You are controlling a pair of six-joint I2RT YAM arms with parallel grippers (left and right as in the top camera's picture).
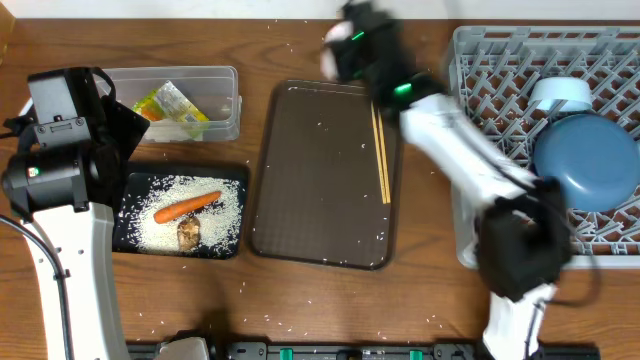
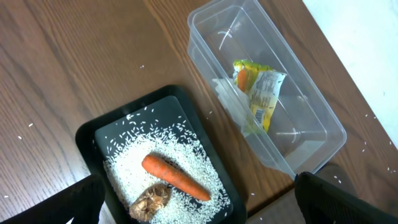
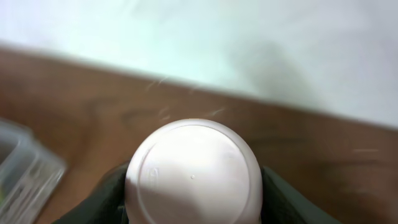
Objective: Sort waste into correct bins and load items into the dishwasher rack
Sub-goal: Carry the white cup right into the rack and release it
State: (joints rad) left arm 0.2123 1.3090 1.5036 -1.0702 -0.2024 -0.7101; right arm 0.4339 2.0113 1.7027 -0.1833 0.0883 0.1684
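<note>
White cup [image 3: 193, 174]: seen base-on in the right wrist view, round bottom facing the camera. The right gripper [image 3: 194, 208] has its dark fingers [image 3: 115, 196] pressed against both sides of the cup, clamped on it. Overhead, this gripper [image 1: 345, 45] is blurred. It is over the back of the bench [image 1: 200, 300], just past the far edge of the brown serving tray [image 1: 310, 180], between the clear tub [image 1: 225, 75] and the dishwasher rack [image 1: 480, 60]. The cup is lifted off the bench.

Chopsticks [image 1: 381, 150]: lying together lengthwise along the right side of the serving tray.

Rack: holds a round blue dish [image 1: 590, 165], with a pale blue piece [image 1: 560, 92] touching its upper edge. Cannot tell if that piece is a cup or a bowl.

Clear tub: foil wrapper [image 2: 261, 93] inside, something pale and crumpled beside it.

Black tray [image 2: 87, 134], just beside the tub: bed of rice [image 2: 168, 146] with the carrot [image 2: 174, 176] on it and the brown lump [image 2: 150, 200] at the carrot's near side. Loose grains also dot the bench and serving tray.

Left gripper [image 2: 199, 214]: above the tub and black tray, fingers [image 2: 345, 199] spread wide apart, nothing between them.
</note>
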